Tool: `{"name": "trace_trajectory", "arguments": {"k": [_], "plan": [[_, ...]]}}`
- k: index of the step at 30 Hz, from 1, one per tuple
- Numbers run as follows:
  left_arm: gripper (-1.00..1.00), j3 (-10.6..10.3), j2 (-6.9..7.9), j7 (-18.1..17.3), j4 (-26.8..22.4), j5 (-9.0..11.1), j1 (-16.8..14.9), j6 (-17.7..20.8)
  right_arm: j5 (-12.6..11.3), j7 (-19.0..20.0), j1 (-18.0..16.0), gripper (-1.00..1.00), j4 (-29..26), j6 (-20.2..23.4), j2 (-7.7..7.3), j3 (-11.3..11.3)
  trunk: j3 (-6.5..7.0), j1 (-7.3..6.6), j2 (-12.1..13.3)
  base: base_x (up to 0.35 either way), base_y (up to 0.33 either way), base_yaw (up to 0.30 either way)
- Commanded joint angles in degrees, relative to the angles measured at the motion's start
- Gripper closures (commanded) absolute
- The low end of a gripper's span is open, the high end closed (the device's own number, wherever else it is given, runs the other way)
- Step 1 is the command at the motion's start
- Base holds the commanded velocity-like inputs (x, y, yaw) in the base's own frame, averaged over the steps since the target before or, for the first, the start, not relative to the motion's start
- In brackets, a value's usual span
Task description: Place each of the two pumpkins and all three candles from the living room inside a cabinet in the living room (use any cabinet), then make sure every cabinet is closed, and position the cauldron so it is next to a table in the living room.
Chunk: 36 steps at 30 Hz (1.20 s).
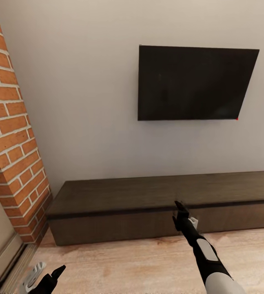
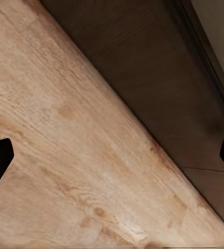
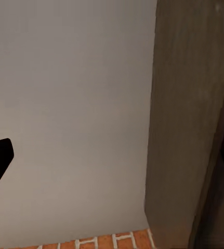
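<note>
The long, low dark-brown cabinet (image 1: 148,191) stands against the grey wall, and both its drawer fronts look closed. My right gripper (image 1: 180,212) reaches to the cabinet's upper front edge near mid-length. In the right wrist view its jaws stand wide apart, open and empty, with the cabinet top (image 3: 189,104) beside them. My left gripper (image 1: 48,277) hangs low over the floor at the near left. It is open and empty (image 2: 112,158), facing the cabinet front (image 2: 158,78). Pumpkins, candles and cauldron are out of view.
A black TV (image 1: 195,83) hangs on the wall above the cabinet. A red brick column (image 1: 11,139) juts out at the left, close to the cabinet's left end. Pale wood floor (image 1: 127,265) runs in front.
</note>
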Motion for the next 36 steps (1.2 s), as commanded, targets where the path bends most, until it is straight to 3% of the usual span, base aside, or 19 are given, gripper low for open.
{"name": "trace_trajectory", "arguments": {"k": [1,11,16,23,26,30,36], "plan": [[-1.00,-0.20,0.02,0.56,-0.10,0.60,-0.01,0.16,-0.47,0.24,-0.14,-1.00,1.10,0.01,0.03,-0.37,-0.23,0.22,-0.44,0.000,0.000,0.000],[-1.00,-2.04,-0.74,0.94,-0.12,0.45,-0.26,0.08,-0.55,2.14,-0.67,-1.00,5.07,-1.71,-0.14,-0.40,-2.02,2.42,-4.45,0.000,0.000,0.000],[-1.00,-2.27,-0.90,0.79,-0.13,0.33,-0.28,0.00,-0.59,6.24,-0.88,-1.00,5.27,-1.69,-0.34,-0.42,-2.92,3.51,-6.46,0.000,0.000,0.000],[-1.00,-2.26,-0.88,0.57,-0.13,0.26,-0.29,-0.01,-0.53,7.04,-1.85,-1.00,5.67,-1.18,-2.26,-0.50,-4.18,5.05,-9.27,0.000,0.000,0.000],[-1.00,-2.24,-0.84,0.55,-0.13,0.25,-0.29,-0.02,-0.41,5.55,-2.34,-1.00,5.80,-0.49,-2.59,-0.47,-4.71,5.71,-10.47,0.000,0.000,0.000],[-1.00,-2.23,-0.71,0.48,-0.13,0.25,-0.29,-0.02,-0.28,-0.25,-3.57,-1.00,5.86,1.68,-2.91,-0.37,-5.43,6.59,-12.07,0.000,0.000,0.000],[-1.00,-2.22,-0.42,0.47,-0.13,0.24,-0.29,-0.02,-0.08,-4.76,-4.73,-1.00,5.60,8.49,-3.00,-0.20,-6.51,7.91,-14.48,0.000,0.000,0.000]]}}
